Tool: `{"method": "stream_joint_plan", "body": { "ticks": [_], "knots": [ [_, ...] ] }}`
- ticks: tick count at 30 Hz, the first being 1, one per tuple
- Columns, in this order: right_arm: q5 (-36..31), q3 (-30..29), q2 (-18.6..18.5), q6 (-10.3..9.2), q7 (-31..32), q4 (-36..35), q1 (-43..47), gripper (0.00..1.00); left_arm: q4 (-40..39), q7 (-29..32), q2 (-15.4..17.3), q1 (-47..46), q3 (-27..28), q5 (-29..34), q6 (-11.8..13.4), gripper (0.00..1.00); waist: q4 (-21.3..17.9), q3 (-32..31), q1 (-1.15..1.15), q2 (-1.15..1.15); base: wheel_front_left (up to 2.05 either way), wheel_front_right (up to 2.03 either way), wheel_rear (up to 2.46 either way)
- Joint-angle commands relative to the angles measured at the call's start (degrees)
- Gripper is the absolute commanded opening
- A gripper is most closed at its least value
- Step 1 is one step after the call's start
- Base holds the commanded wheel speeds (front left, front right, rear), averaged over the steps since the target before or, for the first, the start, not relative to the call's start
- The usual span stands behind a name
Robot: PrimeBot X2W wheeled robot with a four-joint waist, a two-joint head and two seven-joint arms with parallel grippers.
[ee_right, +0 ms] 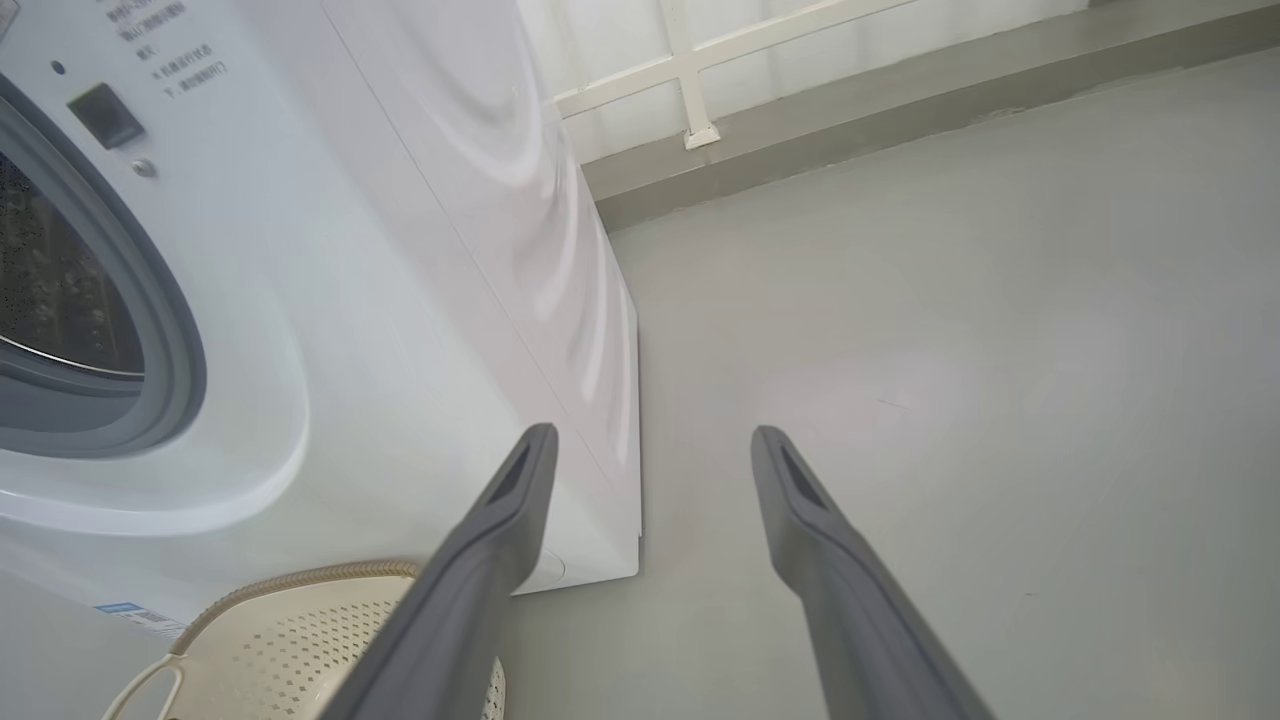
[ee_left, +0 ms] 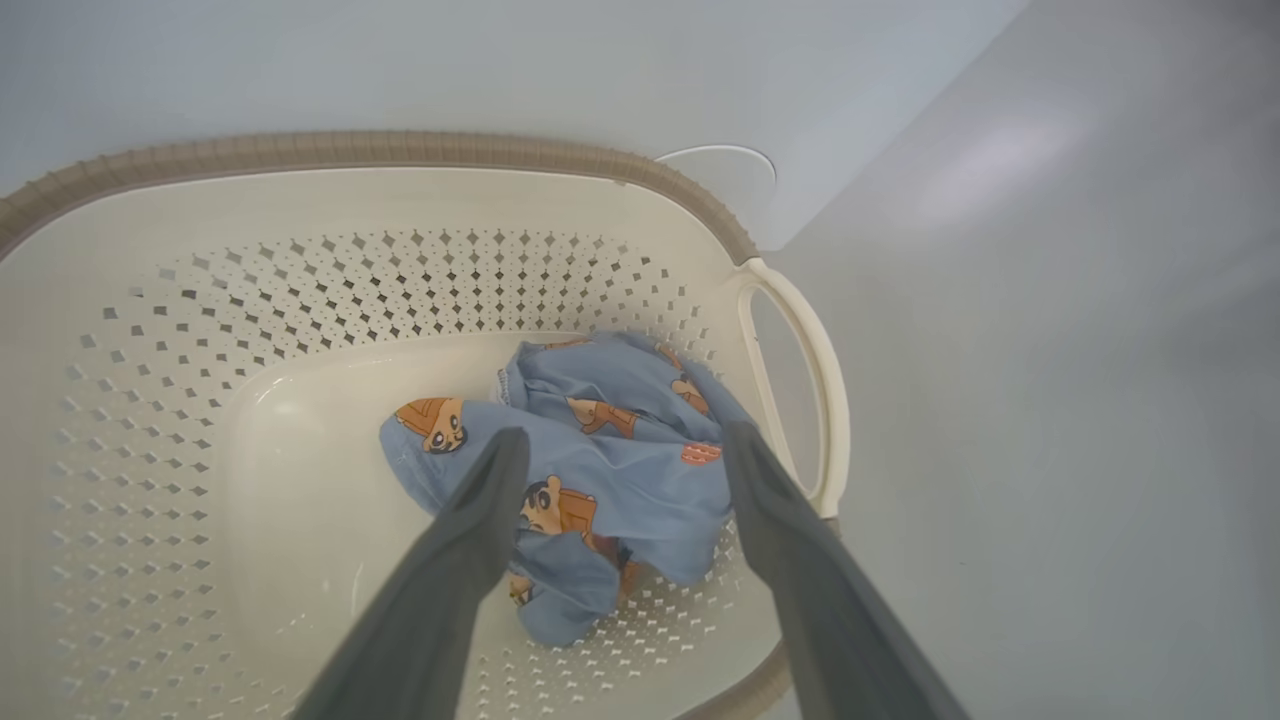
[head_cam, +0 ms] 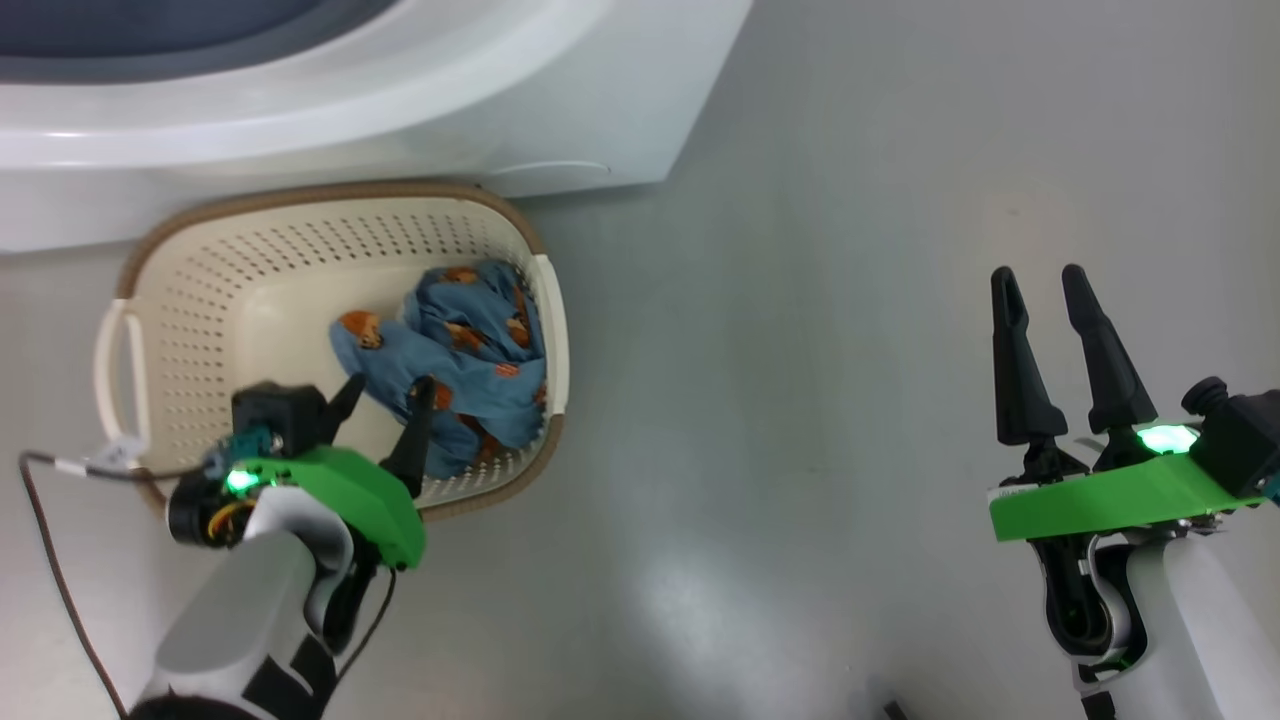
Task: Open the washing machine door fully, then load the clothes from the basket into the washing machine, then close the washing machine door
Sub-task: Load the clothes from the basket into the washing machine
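Note:
The cream perforated basket (head_cam: 200,300) stands on the floor against the front of the white washing machine (head_cam: 560,90). A small heap of blue clothes (head_cam: 470,350) with orange figures lies in the basket's right half. My left gripper (head_cam: 390,382) hangs open well above the heap, and in the left wrist view its fingers (ee_left: 470,540) straddle the clothes (ee_left: 640,480) without closing on them. My right gripper (head_cam: 1040,275) stands open and empty over bare floor, far to the right. The right wrist view shows the machine's drum opening with its grey gasket (ee_right: 170,330). The washing machine door is out of view.
Smooth grey floor (head_cam: 800,400) spreads to the right of the basket and machine. A round flap (head_cam: 550,170) sits low on the machine's front. In the right wrist view a kerb with a white railing (ee_right: 690,70) runs along the back. A dark cable (head_cam: 50,540) trails beside my left arm.

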Motion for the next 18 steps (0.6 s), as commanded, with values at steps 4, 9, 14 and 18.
{"method": "stream_joint_plan", "body": {
  "ticks": [4,9,14,18],
  "knots": [
    [-0.6,1.5,0.3,0.32,-0.5,-1.7,-0.9,1.00,-0.7,2.5,3.3,-3.5,-5.1,-6.2,0.0,1.00,-2.6,3.5,0.00,0.00,0.00,0.00,0.00],
    [-0.6,2.4,0.8,0.32,-0.5,-1.9,-1.8,1.00,-0.8,5.1,5.8,-6.8,-11.0,-12.4,0.0,1.00,-4.0,5.2,0.00,0.00,0.00,0.00,0.00],
    [-0.6,2.6,1.2,0.32,-0.5,-2.2,-2.2,1.00,-0.2,6.9,7.2,-8.9,-15.3,-16.2,0.0,1.00,-4.8,6.6,0.00,0.00,0.00,0.00,0.00],
    [-0.7,2.5,1.4,0.32,-0.5,-2.5,-2.4,1.00,0.3,7.5,8.2,-11.1,-19.1,-18.9,0.0,1.00,-5.1,8.2,0.00,0.00,0.00,0.00,0.00]
  ]
}}
